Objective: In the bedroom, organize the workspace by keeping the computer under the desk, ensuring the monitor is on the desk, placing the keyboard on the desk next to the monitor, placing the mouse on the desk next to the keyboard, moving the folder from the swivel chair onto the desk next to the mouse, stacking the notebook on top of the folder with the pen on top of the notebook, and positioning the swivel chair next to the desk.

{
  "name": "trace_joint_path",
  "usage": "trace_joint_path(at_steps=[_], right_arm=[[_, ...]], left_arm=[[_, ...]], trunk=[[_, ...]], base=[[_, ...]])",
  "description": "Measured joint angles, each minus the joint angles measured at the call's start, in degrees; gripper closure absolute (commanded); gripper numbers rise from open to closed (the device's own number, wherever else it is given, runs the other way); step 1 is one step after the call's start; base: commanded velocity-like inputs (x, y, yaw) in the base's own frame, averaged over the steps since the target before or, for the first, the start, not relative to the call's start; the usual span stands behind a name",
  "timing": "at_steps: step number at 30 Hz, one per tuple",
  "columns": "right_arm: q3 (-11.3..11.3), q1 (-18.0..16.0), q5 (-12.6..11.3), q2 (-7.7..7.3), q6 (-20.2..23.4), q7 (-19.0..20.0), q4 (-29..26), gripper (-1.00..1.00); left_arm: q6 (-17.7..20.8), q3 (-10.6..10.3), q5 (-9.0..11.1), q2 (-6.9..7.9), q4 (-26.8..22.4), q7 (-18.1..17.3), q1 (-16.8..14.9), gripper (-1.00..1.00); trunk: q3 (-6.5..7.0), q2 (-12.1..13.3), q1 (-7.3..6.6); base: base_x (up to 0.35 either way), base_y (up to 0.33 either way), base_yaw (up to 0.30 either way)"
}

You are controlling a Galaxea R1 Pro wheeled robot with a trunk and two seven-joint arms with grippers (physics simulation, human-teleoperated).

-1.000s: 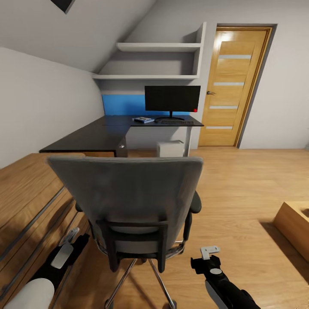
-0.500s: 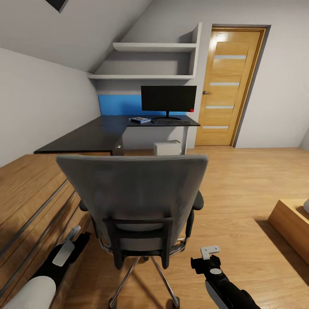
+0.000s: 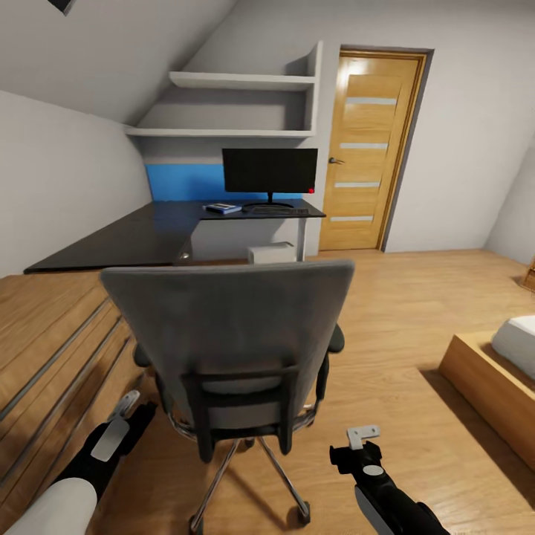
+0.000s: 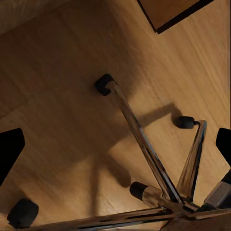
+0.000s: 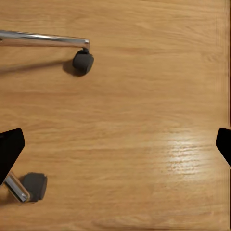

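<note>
A: Where was the swivel chair [image 3: 230,327]?

B: It stood on the wooden floor [image 3: 416,297], back toward the camera, well apart from the desk [image 3: 148,234]. The monitor [image 3: 270,171], keyboard [image 3: 279,211] and folder [image 3: 223,209] were on the desk.

A: And the grippers?

B: The left gripper [image 4: 115,144] and right gripper [image 5: 115,144] both had their fingers wide apart, holding nothing, above the floor by the chair's casters.

A: Any writing?

B: I could read none.

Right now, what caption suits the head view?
Grey upholstered swivel chair seen from behind, facing the black L-shaped desk with its wide black monitor.
</note>
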Motion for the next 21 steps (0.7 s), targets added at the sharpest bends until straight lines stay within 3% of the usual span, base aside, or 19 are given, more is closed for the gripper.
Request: trace_joint_path(at_steps=[10,11,14,21], right_arm=[[0.1,0.1,0.0,0.04,-0.2,-0.2,-0.2,-1.0],[0.1,0.1,0.0,0.04,-0.2,-0.2,-0.3,-1.0],[0.2,0.1,0.1,0.07,-0.2,-0.2,-0.4,-1.0],[0.3,0.1,0.1,0.14,-0.3,-0.3,-0.5,-1.0]], left_arm=[[-0.1,0.0,-0.2,0.01,0.0,0.1,0.0,-1.0],[0.0,0.2,-1.0,0.05,-0.1,0.2,0.0,-1.0],[-0.1,0.0,-0.1,0.0,0.0,0.0,0.0,-1.0],[0.1,0.1,-0.6,0.09,0.0,0.1,0.0,-1.0]], trunk=[[0.0,0.0,0.0],[0.0,0.0,0.0],[0.0,0.0,0.0],[0.0,0.0,0.0]], base=[[0.0,0.0,-0.062],[0.0,0.0,-0.192],[0.0,0.0,-0.247],[0.0,0.0,-0.278]])
